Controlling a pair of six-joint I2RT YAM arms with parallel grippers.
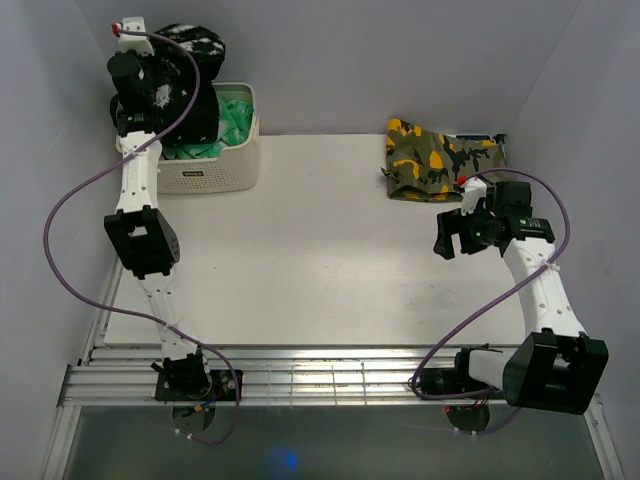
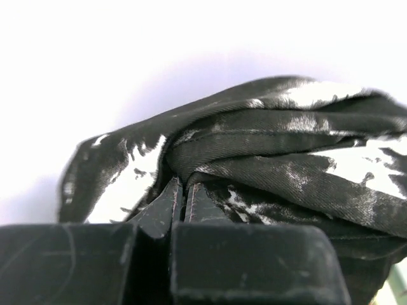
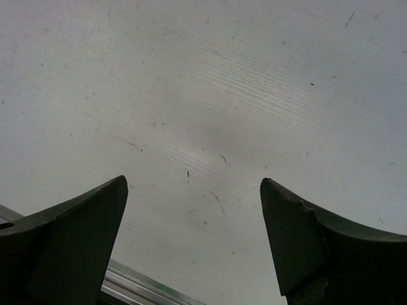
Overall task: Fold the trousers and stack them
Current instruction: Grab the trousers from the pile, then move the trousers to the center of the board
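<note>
Left gripper [image 2: 181, 190]: clenched on a fold of the trousers [image 2: 267, 152], the bunch raised above the basket [image 1: 215, 175] at far left, apparently to carry it to the table [image 1: 300, 260]. Right gripper [image 3: 193, 184]: released, empty, poised over the table's right side, probably to help spread the cloth.

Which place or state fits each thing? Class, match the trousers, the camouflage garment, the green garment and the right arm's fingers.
Things:
1. trousers
2. camouflage garment
3. green garment
4. right fingers

Places or states:
A. in the basket
B. spread open above the bare table
C. pinched by the shut left fingers
D. lying at the table's far right corner

Pairs: 1-C, 2-D, 3-A, 4-B
</note>
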